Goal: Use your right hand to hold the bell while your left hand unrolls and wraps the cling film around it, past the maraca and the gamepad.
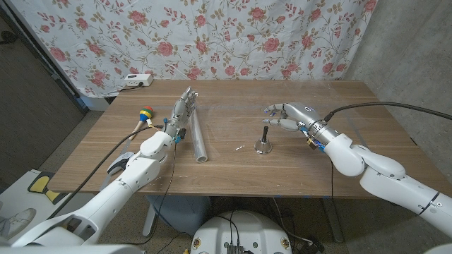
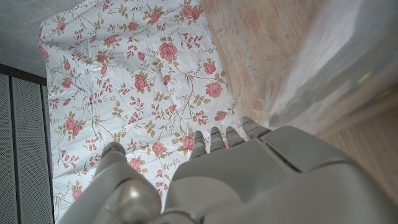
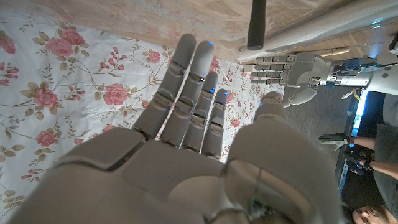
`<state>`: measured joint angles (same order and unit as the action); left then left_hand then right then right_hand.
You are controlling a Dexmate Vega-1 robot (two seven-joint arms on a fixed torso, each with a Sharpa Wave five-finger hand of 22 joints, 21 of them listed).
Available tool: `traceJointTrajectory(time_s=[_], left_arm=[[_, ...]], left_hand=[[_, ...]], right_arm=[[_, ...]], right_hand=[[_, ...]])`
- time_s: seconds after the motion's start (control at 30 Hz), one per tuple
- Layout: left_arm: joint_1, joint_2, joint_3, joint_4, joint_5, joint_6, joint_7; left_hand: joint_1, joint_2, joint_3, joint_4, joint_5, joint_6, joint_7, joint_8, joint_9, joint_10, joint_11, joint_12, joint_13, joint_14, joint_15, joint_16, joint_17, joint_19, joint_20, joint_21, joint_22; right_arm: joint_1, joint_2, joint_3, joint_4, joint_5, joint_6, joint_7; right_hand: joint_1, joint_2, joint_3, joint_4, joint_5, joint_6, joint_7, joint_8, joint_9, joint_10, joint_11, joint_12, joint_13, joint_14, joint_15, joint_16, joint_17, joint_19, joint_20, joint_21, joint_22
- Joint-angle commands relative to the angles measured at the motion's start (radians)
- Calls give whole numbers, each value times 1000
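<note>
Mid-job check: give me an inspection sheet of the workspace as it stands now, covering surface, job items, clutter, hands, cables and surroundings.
Surface: wooden table, a sheet of film lying across its middle.
Job's things: bell upright, handle up, unheld; cling film roll lying beside the left hand; colourful maraca near the table's left edge; gamepad: partly hidden behind the left forearm.
Clutter: white device at the far left corner.
Hands: left hand open, fingers extended beside the roll; right hand part open, hovering just behind the bell, apart from it.
Cables: black cable running to the right arm; another along the left arm.
Surroundings: floral cloth backdrop; a person at the right wrist view's edge.
</note>
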<state>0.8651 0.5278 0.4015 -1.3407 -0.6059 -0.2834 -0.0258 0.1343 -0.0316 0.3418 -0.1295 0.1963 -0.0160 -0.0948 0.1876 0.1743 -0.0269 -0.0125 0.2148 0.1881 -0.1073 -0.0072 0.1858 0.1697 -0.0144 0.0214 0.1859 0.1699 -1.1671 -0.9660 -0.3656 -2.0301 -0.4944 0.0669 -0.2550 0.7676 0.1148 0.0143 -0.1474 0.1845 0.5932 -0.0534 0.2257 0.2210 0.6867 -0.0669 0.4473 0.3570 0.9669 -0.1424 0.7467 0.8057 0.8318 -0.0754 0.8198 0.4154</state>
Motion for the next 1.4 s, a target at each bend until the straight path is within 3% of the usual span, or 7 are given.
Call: traceJointTrajectory(time_s=[0.03,0.7,0.9,1.4], left_arm=[[6,-2,1,-3,-2,-4,1],[26,5,-5,-19,-7,-13,-1],[35,10,-7,-31,-7,-12,4],[53,19,-14,-59,-9,-11,13]], left_hand=[[4,8,-3,0,3,3,-2,0,5,7,1,-3,3,-3,5,-4,5,-3,2,5,4],[4,9,-5,0,3,-5,-7,-3,5,6,0,-4,3,-4,5,-4,5,-4,2,5,4],[4,10,-5,0,3,-5,-7,-3,5,6,1,-4,3,-3,5,-4,5,-4,2,5,4],[3,10,-7,0,3,-2,-5,-1,5,8,1,-3,3,-3,6,-4,5,-4,2,5,4]], right_arm=[[11,-6,-25,-17,-39,-26,32],[18,-17,-56,-41,-102,-88,69],[10,-19,-60,-50,-117,-104,64],[14,-20,-80,-59,-142,-128,80]], right_hand=[[14,-2,5,-5,0,7,-4,2,5,18,-1,-2,1,14,-80,-5,1,4,-3,9,2],[55,3,26,-12,0,33,-10,8,7,56,-10,18,7,32,-82,-24,17,-3,-6,36,9],[66,0,31,-10,-1,43,-8,7,9,103,-16,45,14,42,-81,-33,26,-5,-9,45,4],[71,-3,35,-4,-2,40,-8,-1,12,81,-13,50,24,46,-80,-51,38,-13,-9,59,1]])
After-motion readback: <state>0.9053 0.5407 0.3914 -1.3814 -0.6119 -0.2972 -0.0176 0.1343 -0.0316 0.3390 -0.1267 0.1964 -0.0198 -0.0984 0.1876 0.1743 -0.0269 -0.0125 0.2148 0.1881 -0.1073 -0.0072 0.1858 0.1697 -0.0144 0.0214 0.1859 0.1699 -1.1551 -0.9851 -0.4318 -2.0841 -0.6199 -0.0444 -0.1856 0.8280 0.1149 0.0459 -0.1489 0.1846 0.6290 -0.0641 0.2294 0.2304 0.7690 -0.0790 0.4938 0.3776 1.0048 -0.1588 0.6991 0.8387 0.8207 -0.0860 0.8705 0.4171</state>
